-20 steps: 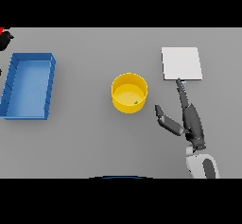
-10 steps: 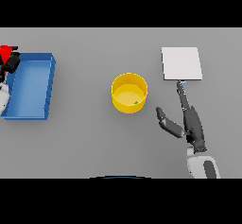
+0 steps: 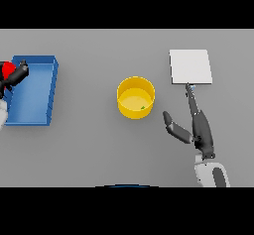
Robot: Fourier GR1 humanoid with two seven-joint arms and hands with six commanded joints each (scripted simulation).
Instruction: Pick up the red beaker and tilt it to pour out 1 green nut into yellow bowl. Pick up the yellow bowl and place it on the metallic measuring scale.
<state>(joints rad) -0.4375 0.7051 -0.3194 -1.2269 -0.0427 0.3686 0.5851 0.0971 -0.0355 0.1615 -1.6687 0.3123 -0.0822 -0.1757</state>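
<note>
At the far left edge of the grey counter (image 3: 99, 145), my left hand (image 3: 17, 74) has its dark fingers curled round the one red beaker (image 3: 8, 69), which shows only as a small red patch at the far-left corner of the single blue rectangular tray (image 3: 52, 88); I cannot tell which way the beaker's long axis runs or where its mouth points, since my hand hides most of it. Near the middle of the counter stands the one round yellow bowl (image 3: 130, 111), upright with its opening facing up, and one small green nut (image 3: 143, 107) lies inside it toward the right of its floor. Up and to the right of the bowl, well apart from it, lies the one flat square metallic measuring scale (image 3: 191, 66), pale and bare. My right hand (image 3: 201, 130) lies below the scale and right of the bowl, its fingers (image 3: 191, 97) released and stretched straight, long axis pointing up toward the scale's near edge with the tip just beside it, while the thumb (image 3: 174, 127) sticks out left toward the bowl without touching it.
</note>
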